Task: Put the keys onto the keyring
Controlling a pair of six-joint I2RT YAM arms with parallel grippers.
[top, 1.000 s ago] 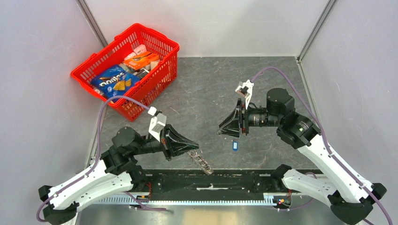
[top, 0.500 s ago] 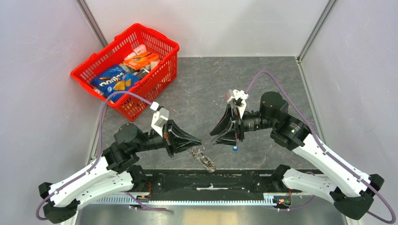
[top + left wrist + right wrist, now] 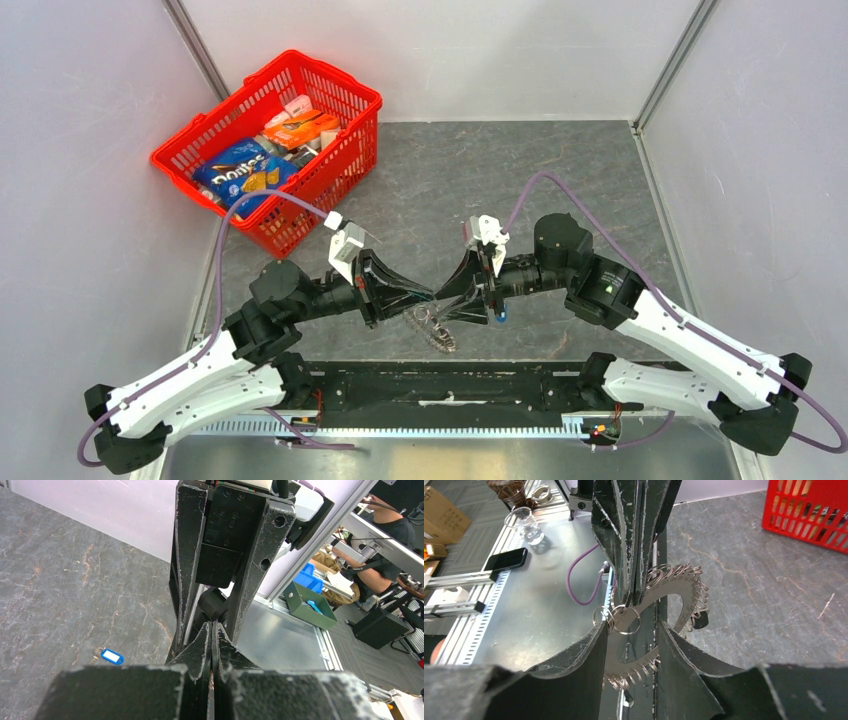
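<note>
Now our left gripper [image 3: 633,596] is pinched shut on the big metal keyring, which hangs just below its tips like a toothed wheel. Our right gripper [image 3: 632,630] stands open, one finger on each side of the keyring, maybe touching it. The little blue key [image 3: 111,656] lies on the table [image 3: 60,580], apart from both.

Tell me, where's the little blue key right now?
The blue-headed key lies flat on the grey table, lower left in the left wrist view; from above it peeks out beside the right gripper.
</note>
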